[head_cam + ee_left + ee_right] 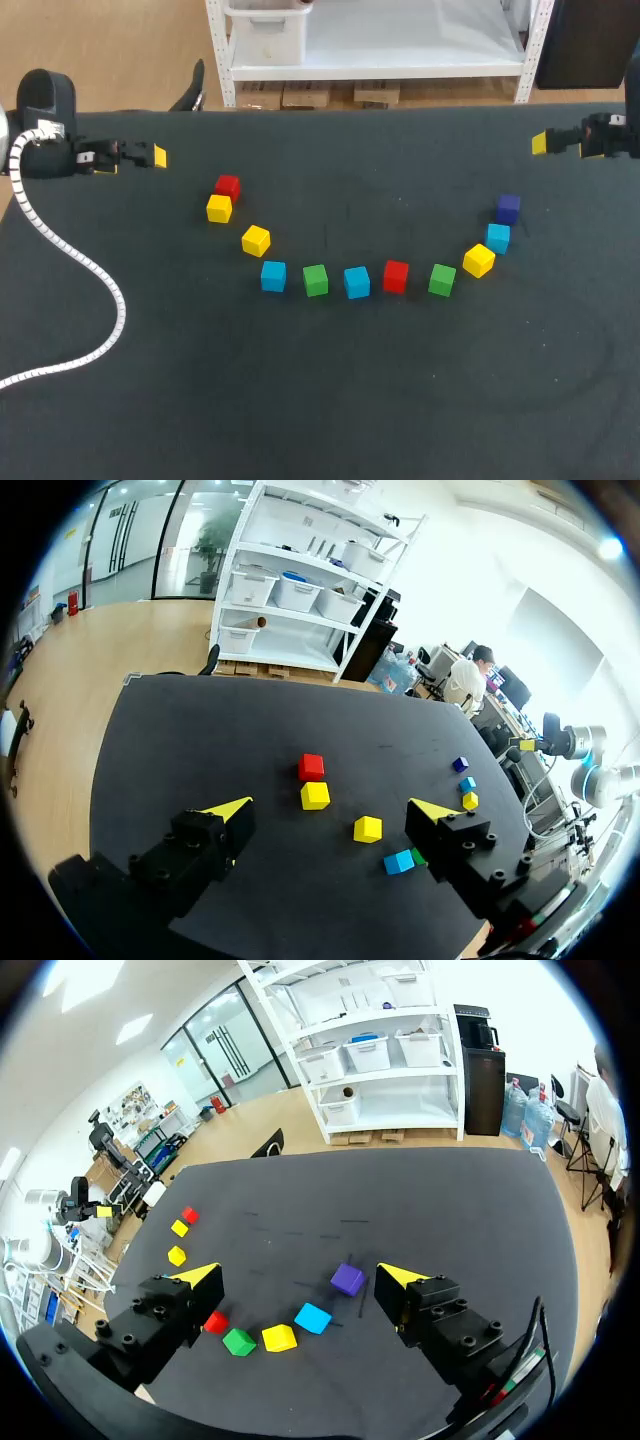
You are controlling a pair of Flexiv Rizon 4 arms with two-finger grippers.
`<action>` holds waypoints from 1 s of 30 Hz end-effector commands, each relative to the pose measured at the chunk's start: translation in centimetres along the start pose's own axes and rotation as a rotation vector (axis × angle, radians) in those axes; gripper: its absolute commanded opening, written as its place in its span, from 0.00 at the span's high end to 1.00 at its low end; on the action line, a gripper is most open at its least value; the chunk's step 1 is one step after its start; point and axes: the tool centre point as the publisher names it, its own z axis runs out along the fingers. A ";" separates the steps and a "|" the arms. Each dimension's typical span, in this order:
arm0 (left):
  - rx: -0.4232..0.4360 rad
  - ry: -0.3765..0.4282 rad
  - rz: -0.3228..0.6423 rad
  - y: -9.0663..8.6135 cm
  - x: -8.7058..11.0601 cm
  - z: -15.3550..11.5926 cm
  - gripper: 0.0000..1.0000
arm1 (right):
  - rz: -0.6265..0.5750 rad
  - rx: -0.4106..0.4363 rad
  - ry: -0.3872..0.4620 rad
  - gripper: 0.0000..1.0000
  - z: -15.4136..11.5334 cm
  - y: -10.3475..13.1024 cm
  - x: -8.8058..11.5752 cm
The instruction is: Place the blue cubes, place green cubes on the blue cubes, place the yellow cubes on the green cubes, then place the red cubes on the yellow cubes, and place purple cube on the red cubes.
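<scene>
Eleven cubes arc across the worktop [150, 400], none stacked. Left end effector [158, 156] and right end effector [541, 143] hang wide open, empty, at the rear corners. The right arm is nearest the purple cube, just beside a blue cube.

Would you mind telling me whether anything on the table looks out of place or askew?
Nothing looks damaged or toppled: the small coloured cubes lie singly in a loose arc. Only the white ribbed cable stands out, trailing over the left side of the black table, clear of the cubes.
</scene>
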 end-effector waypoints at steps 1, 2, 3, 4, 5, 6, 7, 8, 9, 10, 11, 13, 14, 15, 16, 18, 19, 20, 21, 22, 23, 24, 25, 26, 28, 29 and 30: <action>-0.010 0.006 -0.002 -0.2 -0.1 0.0 0.00 | 0.000 0.002 -0.001 0.00 0.0 0.0 0.0; -0.010 0.006 -0.002 -0.2 -0.1 0.0 0.00 | 0.000 0.002 -0.001 0.00 0.0 0.0 0.0; -0.010 0.006 -0.002 -0.2 -0.1 0.0 0.00 | 0.000 0.002 -0.001 0.00 0.0 0.0 0.0; -0.010 0.006 -0.002 -0.2 -0.1 0.0 0.00 | 0.000 0.002 -0.001 0.00 0.0 0.0 0.0; -0.010 0.006 -0.002 -0.2 -0.1 0.0 0.00 | 0.000 0.002 -0.001 0.00 0.0 0.0 0.0; -0.010 0.006 -0.002 -0.2 -0.1 0.0 0.00 | 0.000 0.002 -0.001 0.00 0.0 0.0 0.0; -0.010 0.006 -0.002 -0.2 -0.1 0.0 0.00 | 0.000 0.002 -0.001 0.00 0.0 0.0 0.0; -0.010 0.006 -0.002 -0.2 -0.1 0.0 0.00 | 0.000 0.002 -0.001 0.00 0.0 0.0 0.0; -0.010 0.006 -0.002 -0.2 -0.1 0.0 0.00 | 0.000 0.002 -0.001 0.00 0.0 0.0 0.0; -0.010 0.006 -0.002 -0.2 -0.1 0.0 0.00 | 0.000 0.002 -0.001 0.00 0.0 0.0 0.0; -0.010 0.006 -0.002 -0.2 -0.1 0.0 0.00 | 0.000 0.002 -0.001 0.00 0.0 0.0 0.0; -0.010 0.006 -0.002 -0.2 -0.1 0.0 0.00 | 0.000 0.002 -0.001 0.00 0.0 0.0 0.0; -0.010 0.006 -0.002 -0.2 -0.1 0.0 0.00 | 0.000 0.002 -0.001 0.00 0.0 0.0 0.0; -0.010 0.006 -0.002 -0.2 -0.1 0.0 0.00 | 0.000 0.002 -0.001 0.00 0.0 0.0 0.0; -0.010 0.006 -0.002 -0.2 -0.1 0.0 0.00 | 0.000 0.002 -0.001 0.00 0.0 0.0 0.0; -0.010 0.006 -0.002 -0.2 -0.1 0.0 0.00 | 0.000 0.002 -0.001 0.00 0.0 0.0 0.0; -0.010 0.006 -0.002 -0.2 -0.1 0.0 0.00 | 0.000 0.002 -0.001 0.00 0.0 0.0 0.0; -0.010 0.006 -0.002 -0.2 -0.1 0.0 0.00 | 0.000 0.002 -0.001 0.00 0.0 0.0 0.0; -0.010 0.006 -0.002 -0.2 -0.1 0.0 0.00 | 0.000 0.002 -0.001 0.00 0.0 0.0 0.0; -0.010 0.006 -0.002 -0.2 -0.1 0.0 0.00 | 0.000 0.002 -0.001 0.00 0.0 0.0 0.0; -0.010 0.006 -0.002 -0.2 -0.1 0.0 0.00 | -0.073 0.004 0.045 0.00 0.1 0.0 -0.2; -0.010 0.006 -0.002 -0.2 -0.1 0.0 0.00 | -0.153 -0.020 0.081 0.00 0.3 0.0 -0.3; -0.010 0.006 -0.002 -0.2 -0.1 0.0 0.00 | -0.230 -0.045 0.111 0.00 0.4 0.0 -0.6; -0.010 0.006 -0.002 -0.2 -0.1 0.0 0.00 | -0.320 -0.087 0.149 0.00 0.4 -0.1 -0.8; -0.010 0.006 -0.002 -0.2 -0.1 0.0 0.00 | -0.461 -0.134 0.194 0.00 0.3 -0.1 -1.1; -0.010 0.006 -0.002 -0.2 -0.1 0.0 0.00 | -0.540 -0.171 0.223 0.00 0.1 -0.2 -1.2; -0.010 0.006 -0.002 -0.2 -0.1 0.0 0.00 | -0.607 -0.191 0.240 0.00 0.0 -0.2 -1.3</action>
